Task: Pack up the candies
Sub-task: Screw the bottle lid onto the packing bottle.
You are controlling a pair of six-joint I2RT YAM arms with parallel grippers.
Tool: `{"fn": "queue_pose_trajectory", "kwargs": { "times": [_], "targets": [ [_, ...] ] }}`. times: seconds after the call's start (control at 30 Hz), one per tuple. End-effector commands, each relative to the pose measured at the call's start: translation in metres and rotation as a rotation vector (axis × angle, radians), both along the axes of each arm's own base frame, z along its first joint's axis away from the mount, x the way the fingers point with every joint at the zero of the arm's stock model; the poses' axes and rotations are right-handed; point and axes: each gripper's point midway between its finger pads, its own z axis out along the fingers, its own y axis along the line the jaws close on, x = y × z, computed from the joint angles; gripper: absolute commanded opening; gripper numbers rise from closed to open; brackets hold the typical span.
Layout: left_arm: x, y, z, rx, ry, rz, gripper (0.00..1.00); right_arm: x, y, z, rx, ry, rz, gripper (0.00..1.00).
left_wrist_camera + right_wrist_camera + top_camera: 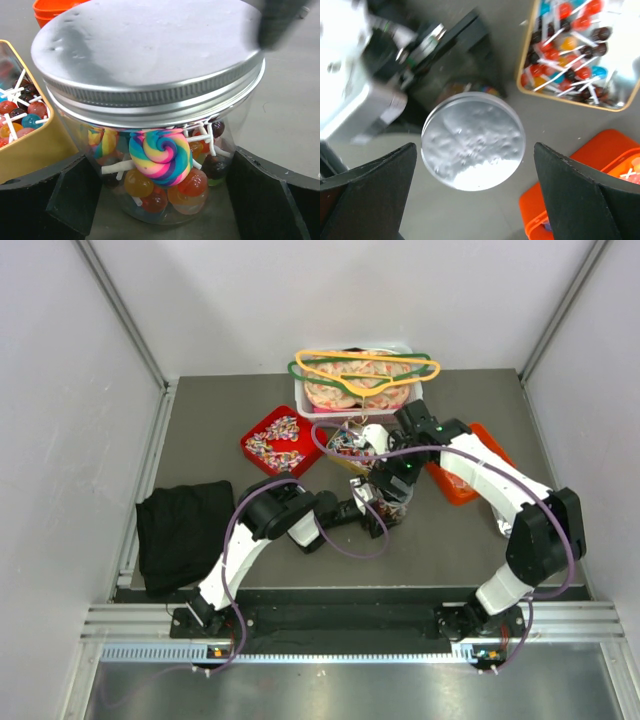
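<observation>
At the far left a black cloth [185, 530] lay in a soft heap on the surface. Next to it sat a square red tray [250, 447] holding the candies [277, 437], a speckled pile of tiny wrapped pieces, well apart from both my hands.

My left hand [159, 172] was released, its blunt black fingers [65, 200] standing either side of a clear round jar [225, 145] without pressing it. The jar was crowded with glossy lollipops [160, 155] on white sticks, one a rainbow swirl. A dull silver threaded lid [150, 55] sat on top. Just beside the jar stood a tan tin [35, 150] with more lollipops.

My right hand [475, 150] hung above the lid, also released, fingers spread wider than the disc.

I judged the danger lay in the smooth glass. An off-centre squeeze from the left could let it slip or tip against the tin. I couldn't tell if the lid was threaded home. If it wasn't, a crooked grasp from above could skew it.

Furthest right sat an orange plastic box [555, 200].
</observation>
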Motion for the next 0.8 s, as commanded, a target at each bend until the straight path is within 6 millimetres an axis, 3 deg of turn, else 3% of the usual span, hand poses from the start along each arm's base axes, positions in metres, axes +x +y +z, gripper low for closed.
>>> {"fn": "queue_pose_trajectory", "kwargs": {
  "times": [0.0,0.3,0.53,0.77],
  "targets": [
    [-0.018,0.002,-0.003,-0.045,-0.025,-0.037,0.97,-0.013,-0.009,0.013,-0.034,0.0,0.206,0.99],
    [-0.018,0.002,-0.004,-0.044,-0.026,-0.038,0.97,0.01,-0.014,0.008,-0.122,-0.015,0.256,0.99],
    [-0.018,0.002,-0.003,-0.045,-0.027,-0.038,0.97,0.001,-0.013,0.0,-0.126,0.066,0.282,0.99],
    [-0.018,0.001,-0.002,-0.046,-0.028,-0.038,0.97,-0.012,-0.012,0.015,-0.09,0.087,0.278,0.99]
  ]
}}
